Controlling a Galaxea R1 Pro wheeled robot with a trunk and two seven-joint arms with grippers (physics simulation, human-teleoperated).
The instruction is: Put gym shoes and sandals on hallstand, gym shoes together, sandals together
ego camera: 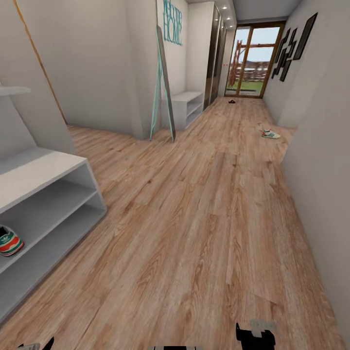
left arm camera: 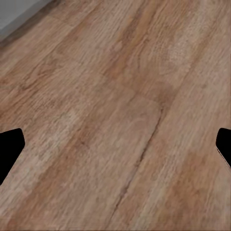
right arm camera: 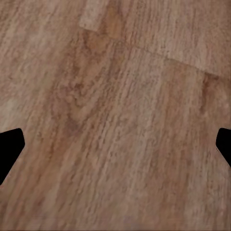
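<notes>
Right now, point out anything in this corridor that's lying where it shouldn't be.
One gym shoe lies loose on the corridor floor by the right wall, while its mate already sits in the hallstand. A small dark thing, too far to identify, lies on the floor near the glass door.

A tall leaning mirror with a teal frame (ego camera: 164, 85) stands against the white wall, just beside a low white open-shelf bench (ego camera: 188, 108). Above hangs teal wall lettering (ego camera: 172, 20). Far off — a wood-framed glass door (ego camera: 253, 61); dark picture frames (ego camera: 290, 46) dot the right wall.
</notes>
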